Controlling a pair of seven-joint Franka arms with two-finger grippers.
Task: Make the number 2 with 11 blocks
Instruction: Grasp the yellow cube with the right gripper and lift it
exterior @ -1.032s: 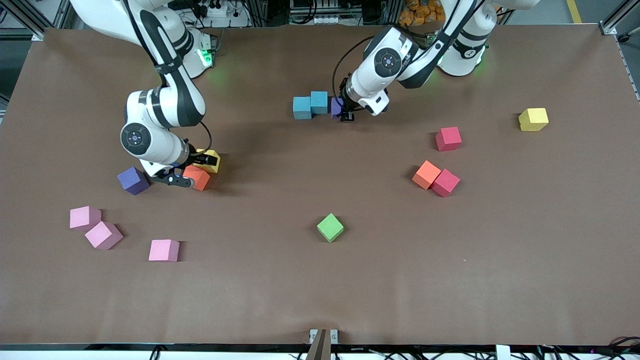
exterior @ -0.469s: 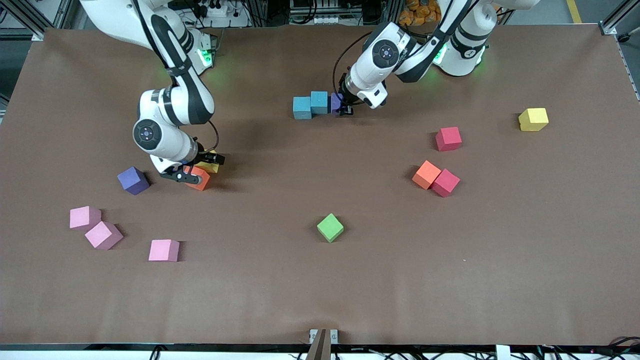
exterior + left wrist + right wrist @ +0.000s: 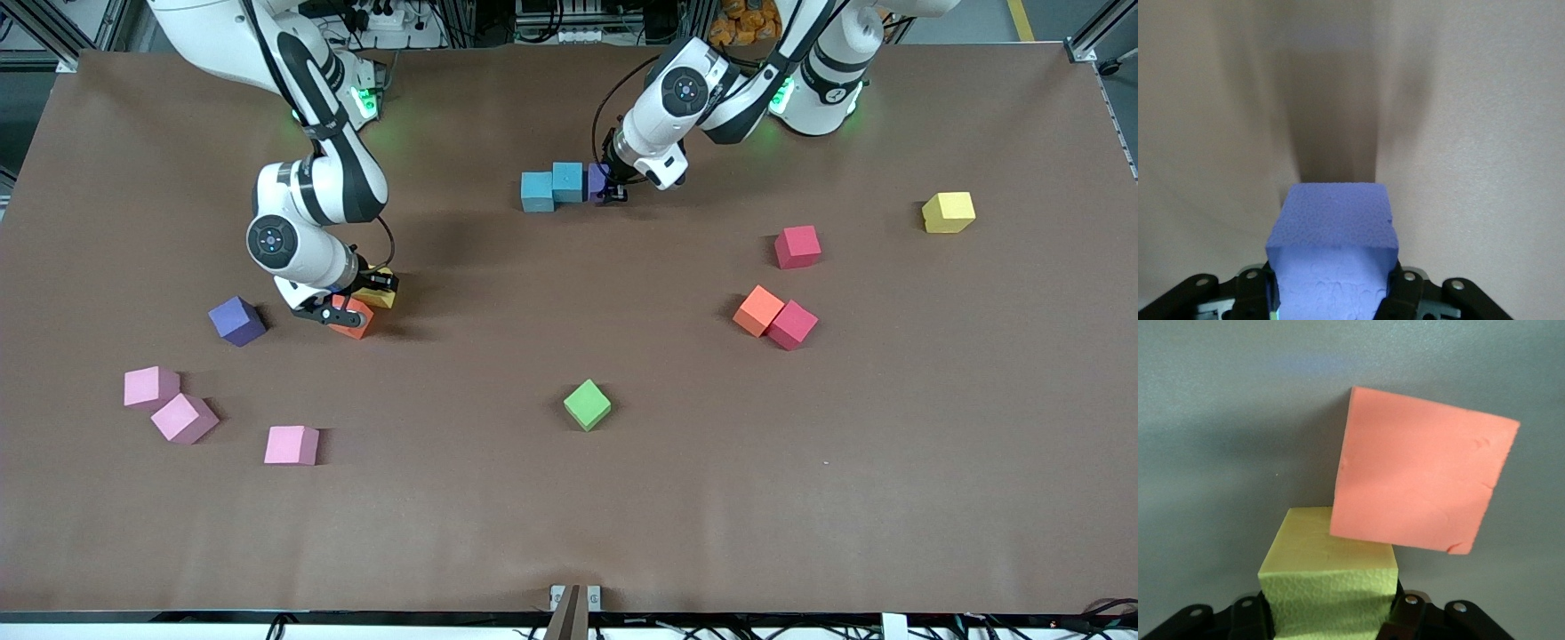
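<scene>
Two light blue blocks [image 3: 537,191] [image 3: 568,181] sit side by side at mid-table near the robots' bases. A purple block [image 3: 597,182] [image 3: 1331,227] is right beside them, and my left gripper [image 3: 610,191] [image 3: 1331,290] is shut on it. Toward the right arm's end, my right gripper [image 3: 369,293] [image 3: 1328,613] is low at the table with its fingers pressed on both sides of a yellow block [image 3: 382,295] [image 3: 1328,587]. An orange block [image 3: 353,317] [image 3: 1421,480] lies tilted against that yellow one.
Loose blocks lie about: purple [image 3: 237,321], three pink [image 3: 150,387] [image 3: 184,418] [image 3: 291,445], green [image 3: 587,404], orange [image 3: 758,310], two red [image 3: 792,324] [image 3: 797,246] and yellow [image 3: 949,212]. Brown table [image 3: 569,516].
My right gripper shifted over the yellow block and closed on it. My left gripper carried the purple block a little farther from the front camera, up to the light blue blocks.
</scene>
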